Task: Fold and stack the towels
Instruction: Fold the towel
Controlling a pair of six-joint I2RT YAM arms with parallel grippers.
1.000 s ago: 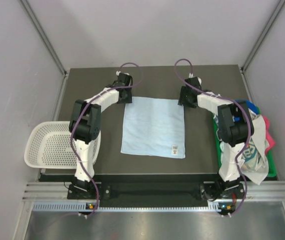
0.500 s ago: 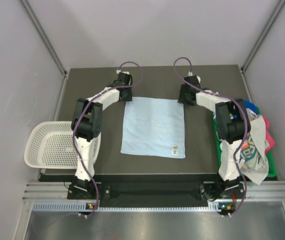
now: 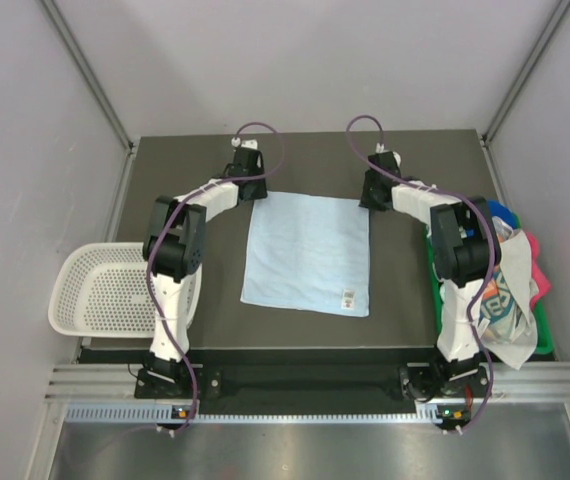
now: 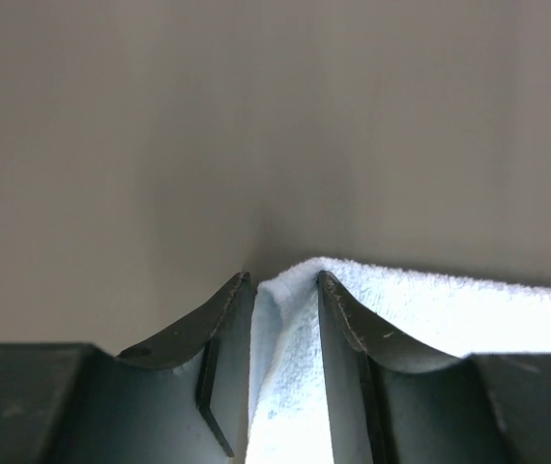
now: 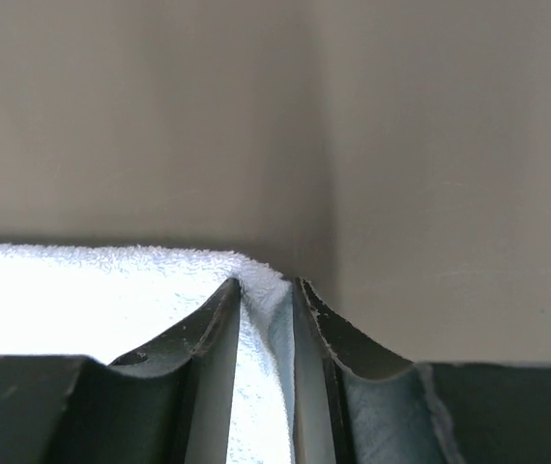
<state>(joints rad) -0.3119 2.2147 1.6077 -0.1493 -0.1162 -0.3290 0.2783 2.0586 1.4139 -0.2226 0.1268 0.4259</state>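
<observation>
Pale blue terry towel [image 3: 307, 253], near-square, lies flat and spread at the centre of the dark table [image 3: 405, 300]. A small label sits by its near right corner. Its far edge runs left to right between the 2 grippers.

Left gripper [image 3: 252, 192] is on the far left corner, right gripper [image 3: 369, 197] on the far right corner. In the left wrist view the left gripper [image 4: 283, 280] has a ridge of the cloth [image 4: 430, 309] filling the gap between both fingers, but it is not yet pinching the corner. In the right wrist view the right gripper [image 5: 266, 285] is the same: fingers drawn in narrow, with the towel corner [image 5: 82, 300] between them but not yet squeezed. Both corners look only slightly lifted.

Key relation: the whole towel lies on the robot's side of both grippers, and each arm is on its own nearest corner. My read is that the fold goes far edge over toward near edge, both arms pulling back together. Uneven pull would skew the fold.

Step judged: 1st fold about to start, nothing stacked yet.

Outward: a heap of mixed-colour towels [image 3: 510, 295] waits in the green tray [image 3: 542, 330] at the right edge. A white plastic mesh basket [image 3: 95, 290] sits off the left edge, well apart.
</observation>
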